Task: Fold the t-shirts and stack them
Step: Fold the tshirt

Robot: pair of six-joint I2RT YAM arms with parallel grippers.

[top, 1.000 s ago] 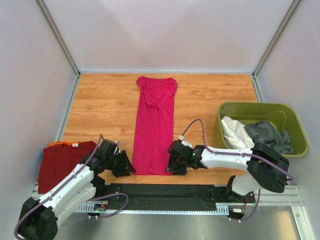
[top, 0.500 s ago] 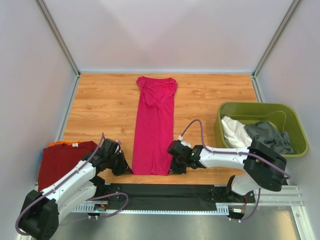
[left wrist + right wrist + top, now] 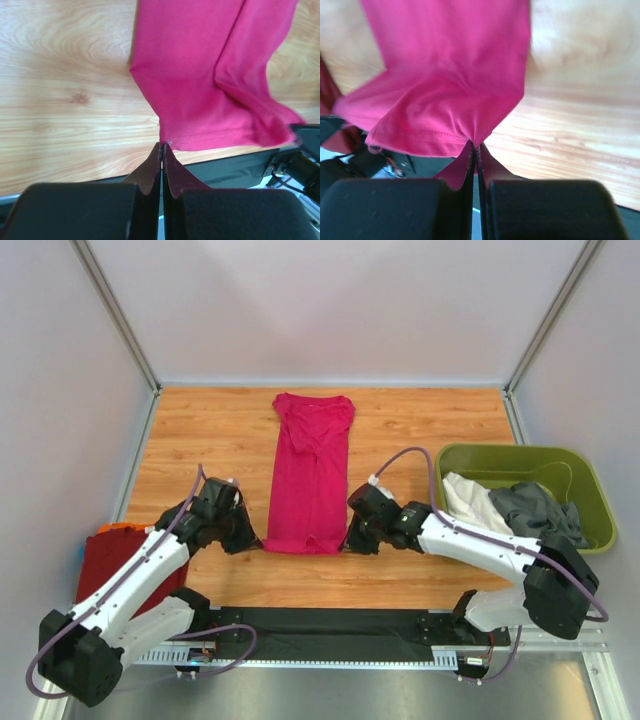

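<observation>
Counter of wood grain carries a pink shirt folded into a long narrow strip down the middle, collar end at 12 o'clock and hem end toward 6 o'clock. The left arm reaches in from 7 o'clock. The left jaws are pressed together on the hem's 7 o'clock corner, and the left wrist view shows the stitched hem meeting their tips. The right arm comes in from 5 o'clock. The right jaws are likewise clamped on the hem's 5 o'clock corner, and the right wrist view shows pink cloth pinched between the two fingers. Between the two grips the near end of the strip is rumpled and creased, while the rest lies flat. A red shirt lies flat at 8 o'clock by the counter's near left edge, well apart from the pink one, partly hidden by the left arm. At 3 o'clock stands a green bin holding a white shirt and, just beside it toward 3 o'clock, a crumpled grey shirt.
</observation>
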